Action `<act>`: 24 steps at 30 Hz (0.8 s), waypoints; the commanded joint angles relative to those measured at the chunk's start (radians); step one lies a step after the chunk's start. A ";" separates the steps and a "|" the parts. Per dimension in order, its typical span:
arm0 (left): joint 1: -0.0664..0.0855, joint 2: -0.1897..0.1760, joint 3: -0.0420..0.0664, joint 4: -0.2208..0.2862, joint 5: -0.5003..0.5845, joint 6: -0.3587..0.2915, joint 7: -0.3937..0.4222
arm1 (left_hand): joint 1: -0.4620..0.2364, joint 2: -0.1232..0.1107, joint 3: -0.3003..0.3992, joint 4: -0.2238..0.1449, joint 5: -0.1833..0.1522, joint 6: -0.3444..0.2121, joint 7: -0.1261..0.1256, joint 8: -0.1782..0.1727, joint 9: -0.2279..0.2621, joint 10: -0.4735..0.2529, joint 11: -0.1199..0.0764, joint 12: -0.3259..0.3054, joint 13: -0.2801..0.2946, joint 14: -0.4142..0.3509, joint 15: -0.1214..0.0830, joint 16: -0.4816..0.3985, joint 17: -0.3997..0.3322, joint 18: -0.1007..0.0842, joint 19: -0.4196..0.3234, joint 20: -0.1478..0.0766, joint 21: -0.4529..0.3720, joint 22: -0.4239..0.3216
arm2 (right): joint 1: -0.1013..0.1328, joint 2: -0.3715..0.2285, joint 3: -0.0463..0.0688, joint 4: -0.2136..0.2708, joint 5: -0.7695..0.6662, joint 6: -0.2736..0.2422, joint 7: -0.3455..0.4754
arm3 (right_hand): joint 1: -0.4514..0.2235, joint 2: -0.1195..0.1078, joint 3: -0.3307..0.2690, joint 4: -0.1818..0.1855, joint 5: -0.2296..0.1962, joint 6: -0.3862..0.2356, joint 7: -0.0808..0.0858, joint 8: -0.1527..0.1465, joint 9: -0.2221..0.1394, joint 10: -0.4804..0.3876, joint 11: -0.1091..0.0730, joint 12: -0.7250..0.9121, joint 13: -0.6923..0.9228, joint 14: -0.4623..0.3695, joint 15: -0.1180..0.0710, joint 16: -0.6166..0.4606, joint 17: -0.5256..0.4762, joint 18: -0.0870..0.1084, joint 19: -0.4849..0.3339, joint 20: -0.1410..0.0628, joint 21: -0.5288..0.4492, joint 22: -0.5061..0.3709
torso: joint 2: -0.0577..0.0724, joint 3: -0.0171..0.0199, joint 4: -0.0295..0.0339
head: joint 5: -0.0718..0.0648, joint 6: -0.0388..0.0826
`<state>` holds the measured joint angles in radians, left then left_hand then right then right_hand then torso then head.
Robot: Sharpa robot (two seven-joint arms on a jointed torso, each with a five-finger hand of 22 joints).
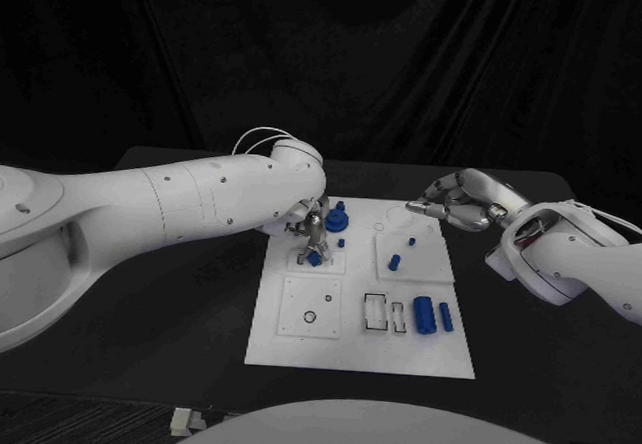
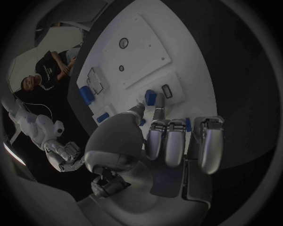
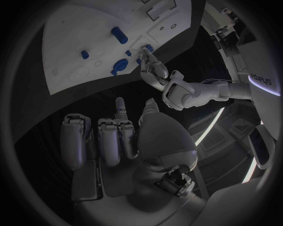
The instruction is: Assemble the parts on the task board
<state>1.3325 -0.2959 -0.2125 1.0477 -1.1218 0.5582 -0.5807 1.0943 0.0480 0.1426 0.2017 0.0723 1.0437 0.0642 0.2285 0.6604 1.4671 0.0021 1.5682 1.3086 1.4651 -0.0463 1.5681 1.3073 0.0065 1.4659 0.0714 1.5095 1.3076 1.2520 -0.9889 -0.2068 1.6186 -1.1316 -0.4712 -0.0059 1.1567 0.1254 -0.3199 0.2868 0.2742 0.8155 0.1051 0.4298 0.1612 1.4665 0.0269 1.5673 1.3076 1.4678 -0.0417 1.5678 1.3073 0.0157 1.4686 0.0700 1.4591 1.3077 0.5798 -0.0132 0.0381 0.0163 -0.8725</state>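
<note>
Head view has my left hand point(image 1: 310, 231) down over the far left part of the task board point(image 1: 360, 356), which lies in the middle of the black worktop point(image 1: 158, 314). My fingers point(image 1: 317, 244) point down at a small blue part point(image 1: 313, 259) in the square plate there; they are close around it, but from here I cannot tell whether they truly pinch it or only touch it. In the left wrist view the thumb and one finger point(image 2: 157, 111) reach out to a blue part point(image 2: 150, 97) on the board, tips right at it, while my other fingers point(image 2: 167, 141) are curled in toward the palm. Just beyond my left hand stands a round blue part with a knob point(image 1: 337, 219), and further right on the board a small blue peg point(image 1: 343, 243) and another blue piece point(image 1: 394, 261) sit in a single plate. Near the board's right edge two blue cylinders point(image 1: 424, 315) lie side by side, beside two narrow rectangular slots point(image 1: 375, 313). My right hand point(image 1: 459, 204) hangs above the board's far right corner, apart from everything, its fingers point(image 3: 109, 139) curled inward and holding nothing.
</note>
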 commanded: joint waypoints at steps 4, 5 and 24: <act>-0.001 -0.001 0.001 0.003 0.002 0.021 -0.001 | -0.006 -0.005 -0.003 0.005 -0.006 0.004 -0.004 0.010 0.009 0.101 -0.009 -0.001 0.258 0.106 -0.003 0.003 0.263 0.017 0.029 -0.005 -0.005 0.207 | -0.004 -0.002 0.001 0.000 -0.006 0.001 -0.012 | 0.005 0.001 -0.007 0.002 -0.001 0.000 0.003 0.004 -0.001 0.104 0.003 0.004 0.263 0.103 0.007 0.003 0.263 0.017 0.036 0.006 -0.004 0.219 | 0.000 -0.0002 0.0001 | -0.002 0.000; -0.001 -0.002 0.001 0.004 0.002 0.023 -0.001 | -0.005 -0.006 -0.003 0.005 -0.006 0.004 -0.005 0.012 0.014 0.101 -0.010 0.000 0.259 0.106 -0.003 0.003 0.263 0.017 0.028 -0.005 -0.006 0.207 | -0.004 -0.002 0.001 0.000 -0.006 0.001 -0.012 | 0.005 0.001 -0.007 0.002 -0.001 0.000 0.003 0.004 -0.001 0.104 0.003 0.004 0.263 0.103 0.007 0.003 0.263 0.017 0.036 0.006 -0.004 0.219 | 0.000 -0.0003 -0.0001 | -0.001 0.000; -0.001 -0.008 0.001 0.013 0.002 0.036 0.000 | -0.013 -0.023 -0.021 0.022 -0.018 -0.005 -0.010 0.043 0.078 0.102 -0.015 0.000 0.259 0.106 -0.008 0.003 0.263 0.017 0.030 -0.010 -0.007 0.209 | -0.005 -0.001 0.001 -0.002 -0.006 0.002 -0.011 | 0.004 0.001 -0.008 0.002 -0.001 -0.001 0.003 0.003 -0.002 0.104 0.003 0.004 0.263 0.103 0.007 0.003 0.263 0.018 0.034 0.006 -0.007 0.218 | 0.000 -0.0004 0.0003 | 0.002 0.000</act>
<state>1.3324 -0.3050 -0.2125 1.0578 -1.1218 0.5777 -0.5834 1.0840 0.0294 0.1232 0.2209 0.0607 1.0399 0.0605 0.2683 0.7363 1.4670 -0.0050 1.5681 1.3084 1.4651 -0.0464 1.5681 1.3073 0.0065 1.4679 0.0694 1.5056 1.3074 1.2493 -0.9887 -0.2068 1.6163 -1.1317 -0.4710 -0.0059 1.1566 0.1254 -0.3227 0.2897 0.2742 0.8155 0.1051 0.4298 0.1614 1.4665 0.0269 1.5672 1.3074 1.4678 -0.0417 1.5678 1.3073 0.0157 1.4686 0.0700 1.4591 1.3074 0.5797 -0.0134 0.0381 0.0177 -0.8725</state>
